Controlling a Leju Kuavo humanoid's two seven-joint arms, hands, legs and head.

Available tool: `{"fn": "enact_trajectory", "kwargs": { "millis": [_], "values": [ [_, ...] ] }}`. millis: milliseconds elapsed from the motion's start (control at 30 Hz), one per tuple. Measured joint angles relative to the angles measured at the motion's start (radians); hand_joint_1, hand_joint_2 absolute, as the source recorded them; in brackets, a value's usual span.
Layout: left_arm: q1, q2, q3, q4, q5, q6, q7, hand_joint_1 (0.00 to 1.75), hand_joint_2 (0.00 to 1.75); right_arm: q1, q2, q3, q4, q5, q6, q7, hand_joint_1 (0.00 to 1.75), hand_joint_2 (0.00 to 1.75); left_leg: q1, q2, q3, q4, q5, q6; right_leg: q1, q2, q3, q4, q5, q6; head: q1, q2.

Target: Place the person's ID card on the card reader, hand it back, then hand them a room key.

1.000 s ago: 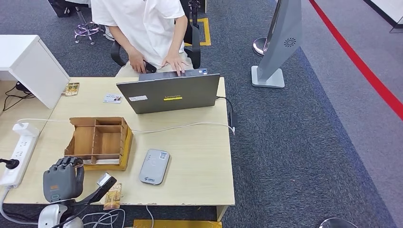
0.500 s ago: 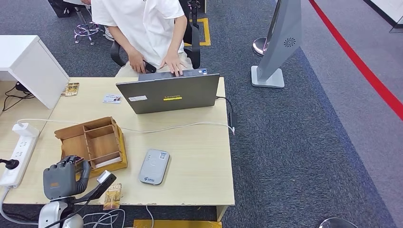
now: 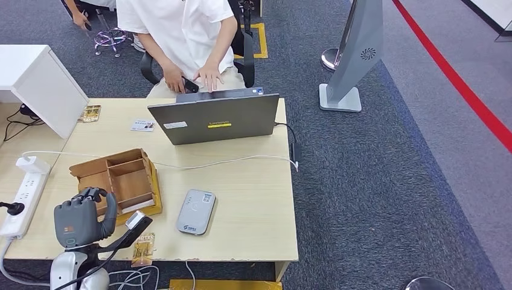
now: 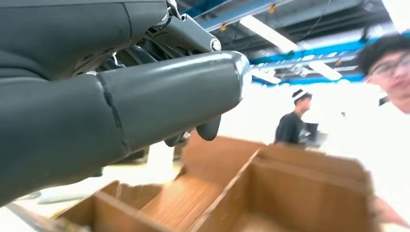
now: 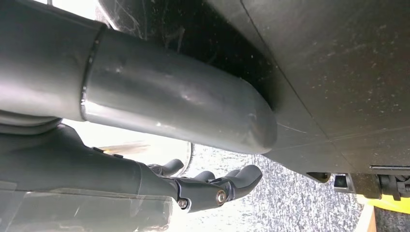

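Since a second ago the wooden box (image 3: pixel 116 181) has swung round on the table (image 3: pixel 253 205), its near end now turned toward the left hand (image 3: pixel 83 219), and the seated person's hand (image 3: pixel 209 77) has stayed at the laptop (image 3: pixel 214 118); a yellow label on the laptop lid carries dark writing too small to read, with a white sticker beside it; the grey card reader (image 3: pixel 196 211) lies flat near the table's front edge, its small printed marks not legible; a small card (image 3: pixel 143 125) lies at the far side of the table, left of the laptop, its print unreadable, and whether it is the ID card I cannot tell; the room key I cannot pick out; the left hand stands upright at the box's near corner, back of the hand toward the camera, fingers curled over the box wall; whether they grip it I cannot tell; in the left wrist view the thick thumb (image 4: pixel 159 96) crosses blurred wooden compartments; the right hand (image 5: pixel 208 186) hangs with fingers loosely curled, nothing in it.
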Motion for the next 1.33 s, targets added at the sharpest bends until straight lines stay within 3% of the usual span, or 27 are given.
{"fn": "enact_trajectory", "kwargs": {
  "millis": [233,367,533,767,900,933,1033,1067,1133,1167,1267,1333],
  "values": [
    [0.008,0.014,-0.075,-0.098,0.023,0.000,0.009,1.75,0.00,0.001,0.000,0.000,0.000,-0.001,0.000,0.000,0.00,0.00,0.000,0.000,0.000,0.000,0.000,0.000,0.000,0.000,0.000,0.000,0.000,0.000,0.000,0.000],
    [0.011,0.021,-0.098,-0.125,0.026,0.000,0.011,0.00,1.75,0.001,0.000,0.000,0.000,-0.001,0.000,0.000,0.00,0.00,0.000,0.000,0.000,0.000,0.000,0.000,0.000,0.000,0.000,0.000,0.000,0.000,0.000,0.000],
    [0.038,0.033,-0.107,-0.134,0.042,0.000,-0.018,0.00,1.75,0.001,0.000,0.000,0.000,0.004,0.004,-0.004,0.00,0.00,0.000,0.001,0.000,0.000,0.000,0.000,0.000,0.001,0.000,0.000,0.000,0.000,0.000,0.000],
    [0.104,0.030,-0.094,-0.131,0.049,0.000,-0.207,0.00,1.75,-0.001,0.000,0.013,0.000,0.011,0.010,-0.010,0.00,0.00,0.000,0.000,0.000,0.000,0.000,0.000,0.000,0.001,0.000,0.000,0.000,0.000,0.000,0.000],
    [0.126,0.025,-0.098,-0.110,0.130,-0.001,-0.238,0.00,0.00,-0.002,0.000,0.017,0.000,0.011,0.010,-0.015,0.00,0.00,0.000,0.000,0.000,0.000,0.000,0.000,0.000,0.001,0.000,0.000,0.000,0.000,0.000,0.000],
    [0.130,0.025,-0.103,-0.102,0.157,-0.003,-0.240,0.00,0.00,-0.002,0.000,0.017,0.000,0.011,0.009,-0.014,0.00,0.00,0.000,0.000,0.000,0.000,0.000,0.000,0.000,0.001,0.000,0.000,0.000,0.000,0.000,0.000],
    [0.140,0.025,-0.127,-0.076,0.230,-0.018,-0.245,0.00,1.31,-0.002,0.000,0.017,0.000,0.010,0.001,-0.009,0.00,0.00,0.000,0.000,0.000,0.000,0.000,0.000,0.000,0.000,0.000,0.000,0.000,0.000,0.000,0.000],
    [0.143,0.025,-0.135,-0.070,0.253,-0.031,-0.248,0.00,1.31,-0.002,0.000,0.017,0.000,0.008,-0.002,-0.007,0.00,0.00,0.000,0.000,0.000,0.000,0.000,0.000,0.000,0.001,0.000,0.000,0.000,0.000,0.000,0.000],
    [0.151,0.025,-0.150,-0.060,0.308,-0.071,-0.258,0.00,0.44,-0.001,0.000,0.017,0.000,0.003,-0.009,-0.002,0.00,0.00,0.000,0.000,0.000,0.000,0.000,0.000,0.000,0.001,0.000,0.000,0.000,0.000,0.000,0.000],
    [0.155,0.025,-0.157,-0.056,0.335,-0.093,-0.262,0.00,0.44,-0.001,0.000,0.017,0.000,0.000,-0.013,0.001,0.00,0.00,0.000,0.000,0.000,0.000,0.000,0.000,0.000,0.001,0.000,0.000,0.000,0.000,0.000,0.000],
    [0.166,0.027,-0.167,-0.044,0.385,-0.140,-0.274,0.00,1.75,0.000,0.000,0.016,0.000,-0.005,-0.018,0.008,0.00,0.00,0.000,0.000,0.000,0.000,0.000,0.000,0.000,0.001,0.000,0.000,0.000,0.000,0.000,0.000],
    [0.170,0.029,-0.170,-0.038,0.399,-0.152,-0.281,0.00,1.75,0.000,0.000,0.016,0.000,-0.006,-0.018,0.010,0.00,0.00,0.000,0.000,0.000,0.000,0.000,0.000,0.000,0.001,0.000,0.000,0.000,0.000,0.000,0.000]
  ]
}}
